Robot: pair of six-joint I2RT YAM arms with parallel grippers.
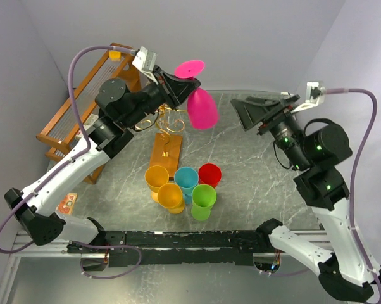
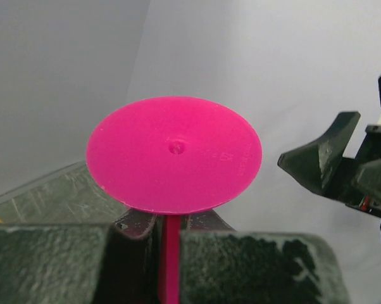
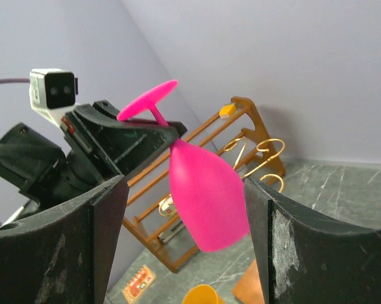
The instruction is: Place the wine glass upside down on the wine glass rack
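The jaws of the left gripper (image 1: 181, 87) are closed on the thin stem of the pink wine glass (image 1: 202, 109). In the left wrist view its two fingers (image 2: 70, 266) press the stem from either side, just under the round foot. The jaws of the right gripper (image 1: 242, 113) stand wide apart and hold nothing. In its wrist view we see the glass framed between them, clear of both fingers (image 3: 317, 247).

We find the wine glass held in the air, foot uppermost and bowl lowermost, tilted so that the bowl leans toward 5 o'clock in the top view. It hangs near the 2 o'clock side of the wine glass rack (image 1: 166, 121), whose gold wire arms rise from a wooden base on the table (image 1: 260, 183). The bowl and wire do not touch.

The right gripper sits at 3 o'clock of the glass. Five coloured cups (image 1: 186, 180) cluster at 6 o'clock of the rack base. A slanted wooden shelf rack (image 1: 83, 104) stands at 9 o'clock of the wire rack.
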